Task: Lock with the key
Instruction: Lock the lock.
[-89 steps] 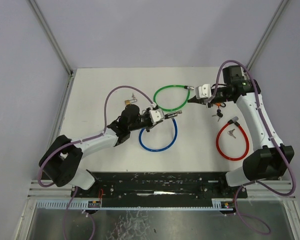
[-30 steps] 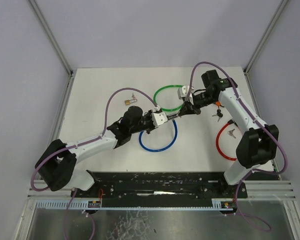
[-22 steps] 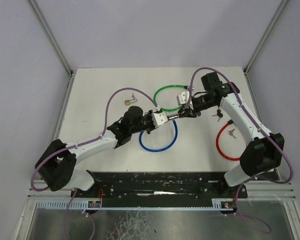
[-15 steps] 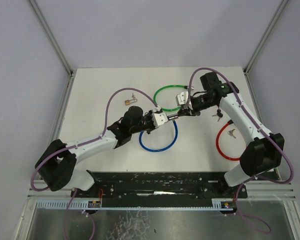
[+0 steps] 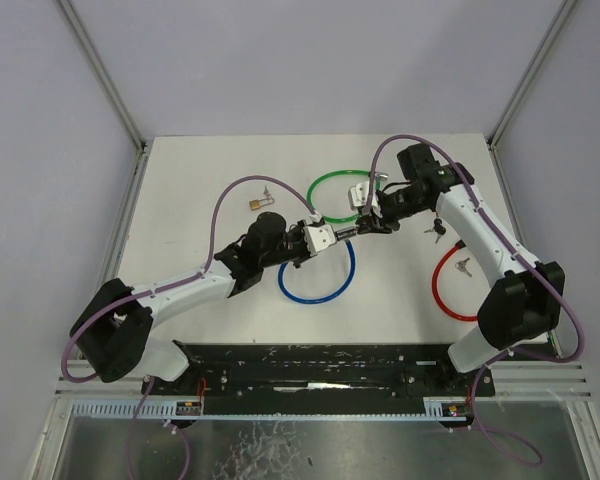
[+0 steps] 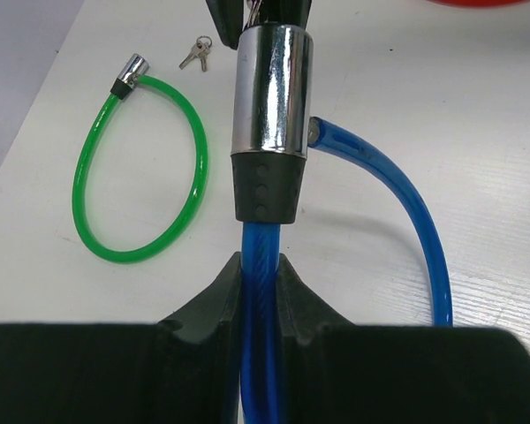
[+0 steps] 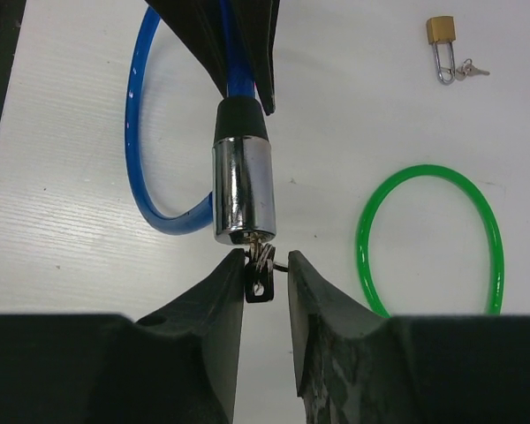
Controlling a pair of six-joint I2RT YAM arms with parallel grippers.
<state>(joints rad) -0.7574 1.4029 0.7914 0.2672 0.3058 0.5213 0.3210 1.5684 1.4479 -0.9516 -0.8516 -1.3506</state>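
The blue cable lock (image 5: 315, 285) lies looped at mid-table, and its chrome barrel (image 6: 271, 93) is lifted off the surface. My left gripper (image 6: 260, 274) is shut on the blue cable just behind the barrel's black collar. A black-headed key (image 7: 260, 281) sticks in the end of the barrel (image 7: 243, 190), with a second key hanging on its ring. My right gripper (image 7: 267, 265) straddles the key head with its jaws open; a gap shows on the right side. In the top view the two grippers meet tip to tip, left gripper (image 5: 325, 236) and right gripper (image 5: 365, 226).
A green cable lock (image 5: 340, 195) lies just behind the grippers and a red cable lock (image 5: 464, 283) at the right, with keys (image 5: 464, 264) inside its loop. More keys (image 5: 437, 230) lie by the right arm. A brass padlock (image 5: 259, 204) sits at the back left.
My right arm came in from the right to the barrel's end, and now its jaws are closing around the key. The key stays in the barrel. The left gripper has held still.
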